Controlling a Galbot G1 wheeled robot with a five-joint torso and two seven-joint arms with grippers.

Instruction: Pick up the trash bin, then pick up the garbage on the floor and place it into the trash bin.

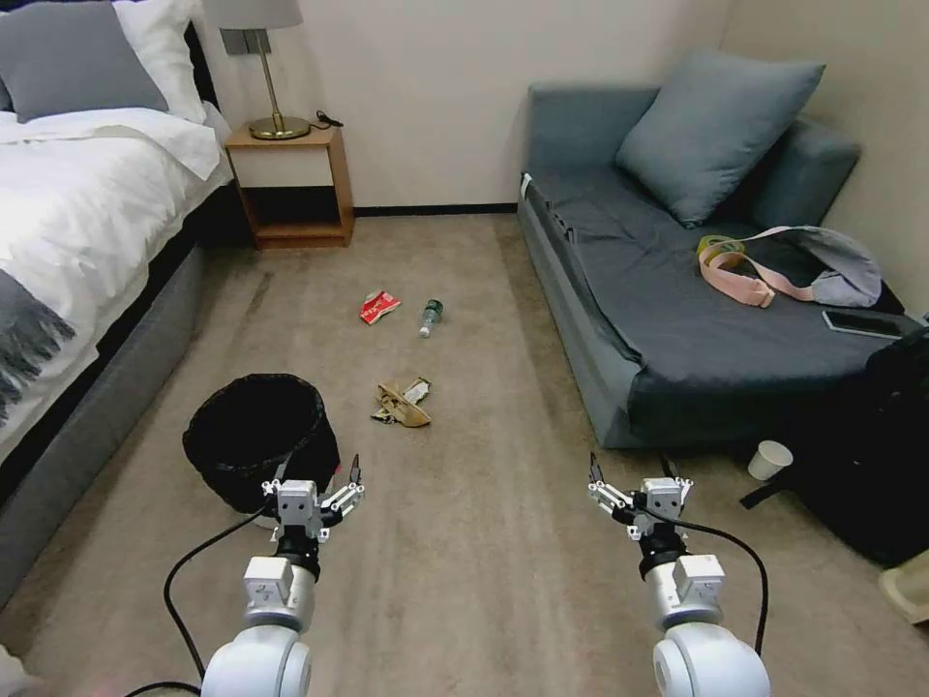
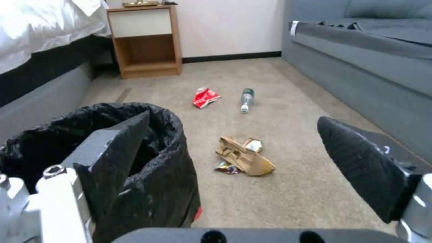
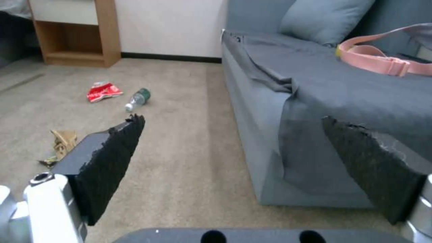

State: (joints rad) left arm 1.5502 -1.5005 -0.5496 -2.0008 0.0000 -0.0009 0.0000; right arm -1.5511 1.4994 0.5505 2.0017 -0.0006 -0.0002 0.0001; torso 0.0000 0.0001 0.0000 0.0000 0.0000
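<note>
A bed [image 1: 87,194] with white sheets lines one side of the carpet [image 1: 484,581], a wooden nightstand [image 1: 290,184] bearing a brass lamp [image 1: 266,68] stands at the far wall, and a grey sofa [image 1: 677,319] holds a cushion [image 1: 716,126], a pink strap [image 1: 745,276] and a phone [image 1: 861,324].

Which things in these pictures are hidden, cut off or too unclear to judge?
- Bin inside: head view, only black liner, contents unknown.
- Bin base: left wrist view, hidden by the left tool.
- Bottle label text: too small in every view.
- Wrapper under the tan paper: left wrist view, mostly covered by the paper.
- Black bag by the sofa: head view, cut off by the picture's edge.
</note>
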